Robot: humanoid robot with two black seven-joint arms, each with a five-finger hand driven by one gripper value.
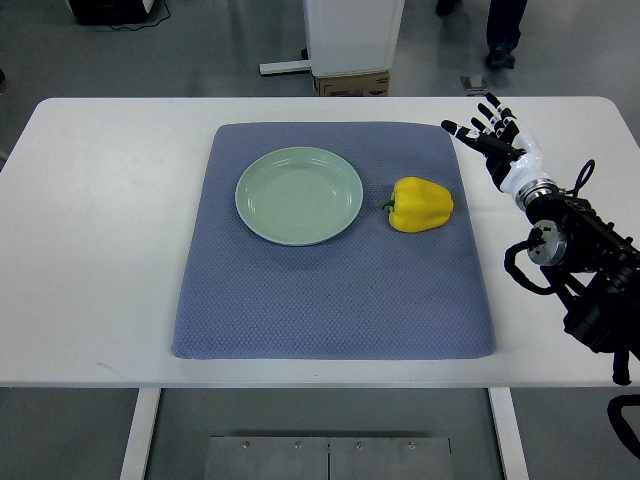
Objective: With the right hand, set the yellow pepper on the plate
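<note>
We see the pepper lying on the mat, just right of the plate. Our right hand hovers nearby, fingers spread, holding nothing.

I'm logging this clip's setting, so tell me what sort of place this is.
Probably a robotics lab or test room: a bare white table on a grey floor, a staged blue mat with one plate and yellow pepper, and the right hand open beside it.
</note>
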